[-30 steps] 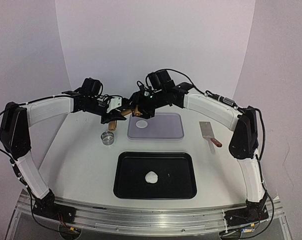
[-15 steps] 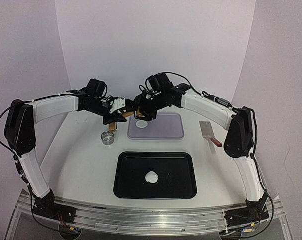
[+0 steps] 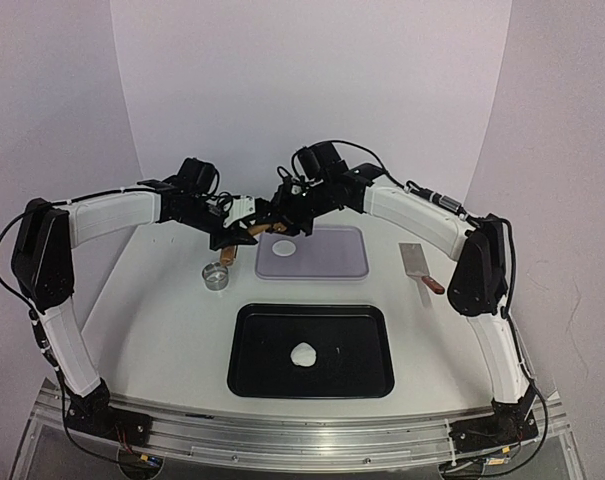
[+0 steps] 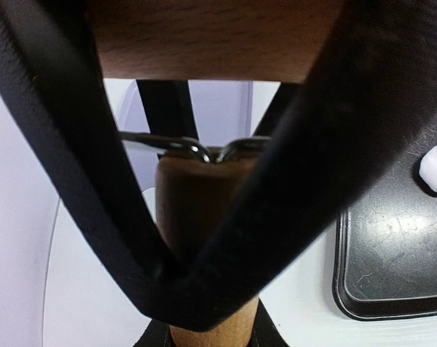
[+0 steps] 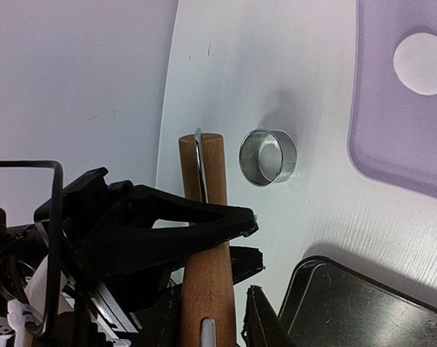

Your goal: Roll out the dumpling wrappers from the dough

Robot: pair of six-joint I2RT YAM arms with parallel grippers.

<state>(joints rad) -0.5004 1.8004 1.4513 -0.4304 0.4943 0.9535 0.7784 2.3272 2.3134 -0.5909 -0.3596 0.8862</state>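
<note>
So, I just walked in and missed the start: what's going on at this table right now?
Both arms hold a wooden rolling pin in the air. The left gripper is clamped on it, and the right gripper seems to grip its other end. One wrapper lies on the purple mat; a dough lump sits in the black tray.

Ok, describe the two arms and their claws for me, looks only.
Both the left arm and right arm have glossy white tubular links between chunky black joints, with thin black cables looping alongside. The left claw has long, flat matte-black fingers; the right claw is black too. No markings are legible.
</note>
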